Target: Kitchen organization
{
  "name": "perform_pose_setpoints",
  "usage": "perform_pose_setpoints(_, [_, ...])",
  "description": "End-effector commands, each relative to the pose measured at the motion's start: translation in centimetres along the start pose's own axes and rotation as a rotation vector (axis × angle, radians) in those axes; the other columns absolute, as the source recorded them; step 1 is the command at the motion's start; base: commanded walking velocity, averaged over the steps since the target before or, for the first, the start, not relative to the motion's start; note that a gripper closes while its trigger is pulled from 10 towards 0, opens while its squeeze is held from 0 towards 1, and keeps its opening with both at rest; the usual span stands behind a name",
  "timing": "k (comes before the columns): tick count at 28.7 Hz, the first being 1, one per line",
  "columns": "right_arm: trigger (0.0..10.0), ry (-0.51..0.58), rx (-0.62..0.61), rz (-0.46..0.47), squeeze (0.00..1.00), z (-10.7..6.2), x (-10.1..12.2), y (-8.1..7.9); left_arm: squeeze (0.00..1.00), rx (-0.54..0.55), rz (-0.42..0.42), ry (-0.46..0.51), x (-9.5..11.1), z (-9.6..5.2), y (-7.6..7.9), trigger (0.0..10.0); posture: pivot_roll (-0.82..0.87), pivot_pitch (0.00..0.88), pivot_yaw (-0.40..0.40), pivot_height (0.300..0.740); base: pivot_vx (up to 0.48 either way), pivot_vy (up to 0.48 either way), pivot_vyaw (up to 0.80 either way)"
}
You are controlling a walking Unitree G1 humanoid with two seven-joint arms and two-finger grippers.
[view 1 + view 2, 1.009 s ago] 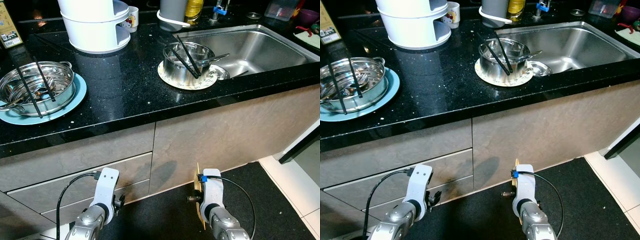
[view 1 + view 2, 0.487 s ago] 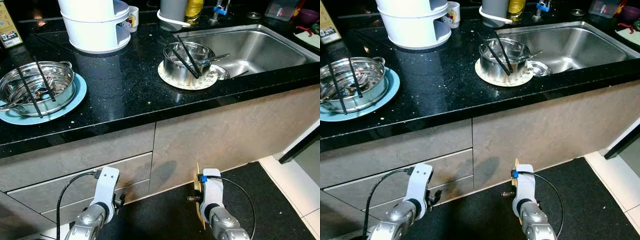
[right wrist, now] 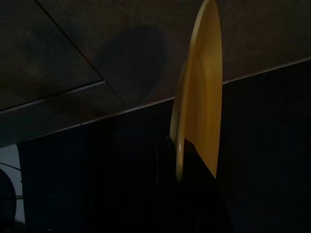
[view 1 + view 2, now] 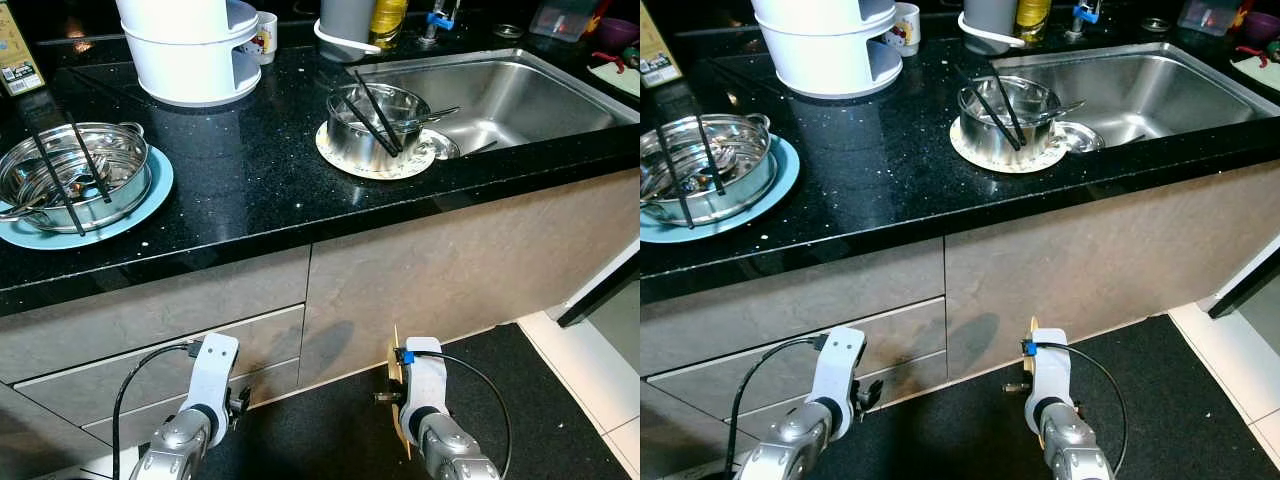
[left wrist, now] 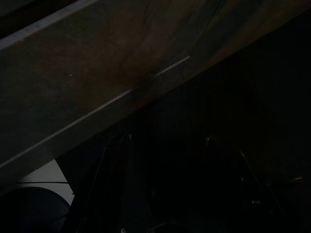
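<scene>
My right gripper hangs low in front of the cabinet, shut on the rim of a yellow plate held edge-on; the same plate shows as a thin sliver beside my right wrist. My left arm hangs idle near the drawer fronts, and its wrist view is very dark. On the black counter a steel pot with black chopsticks sits on a blue plate. A smaller steel pot with chopsticks and a spoon rests on a white plate at the sink's edge.
The steel sink lies at the right. A white stacked container and a mug stand at the back. Grey drawer fronts face me, over a dark floor mat and white tiles at the right.
</scene>
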State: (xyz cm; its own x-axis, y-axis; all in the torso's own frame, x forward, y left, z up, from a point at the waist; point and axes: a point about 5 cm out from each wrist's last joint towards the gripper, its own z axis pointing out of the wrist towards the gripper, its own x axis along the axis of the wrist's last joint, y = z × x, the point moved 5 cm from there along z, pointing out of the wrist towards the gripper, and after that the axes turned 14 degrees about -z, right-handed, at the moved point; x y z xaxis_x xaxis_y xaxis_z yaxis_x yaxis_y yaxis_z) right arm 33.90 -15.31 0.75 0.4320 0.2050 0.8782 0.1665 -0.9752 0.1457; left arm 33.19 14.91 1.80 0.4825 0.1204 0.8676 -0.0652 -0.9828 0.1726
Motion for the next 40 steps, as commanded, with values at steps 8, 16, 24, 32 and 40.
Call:
perform_pose_setpoints(8, [10.0,-0.016,-0.003,0.017,0.0,-0.18,-0.5,0.19,0.0,0.015,-0.012,-0.037,-1.13,-0.26,-0.33,10.0,-0.08,0.289,-0.036,0.74,0.0,0.0,0.0])
perform_pose_setpoints(16, [10.0,-0.016,-0.003,0.017,0.0,-0.17,-0.44,0.21,0.0,0.013,-0.013,-0.04,-1.12,-0.23,-0.26,10.0,-0.08,0.289,-0.036,0.74,0.0,0.0,0.0])
perform_pose_setpoints(24, [10.0,-0.015,-0.004,0.014,0.0,-0.16,-0.37,0.23,0.0,0.013,-0.015,-0.04,-1.08,-0.18,-0.24,10.0,-0.08,0.29,-0.037,0.74,0.0,0.0,0.0])
perform_pose_setpoints(32, [10.0,-0.015,-0.004,0.014,0.0,-0.17,-0.35,0.22,0.0,0.017,-0.015,-0.041,-1.07,-0.18,-0.28,10.0,-0.08,0.29,-0.037,0.74,0.0,0.0,0.0])
perform_pose_setpoints(40, [10.0,-0.017,-0.004,0.018,0.0,-0.13,-0.38,0.23,0.0,0.019,-0.018,-0.044,-1.08,-0.12,-0.26,10.0,-0.08,0.29,-0.038,0.74,0.0,0.0,0.0])
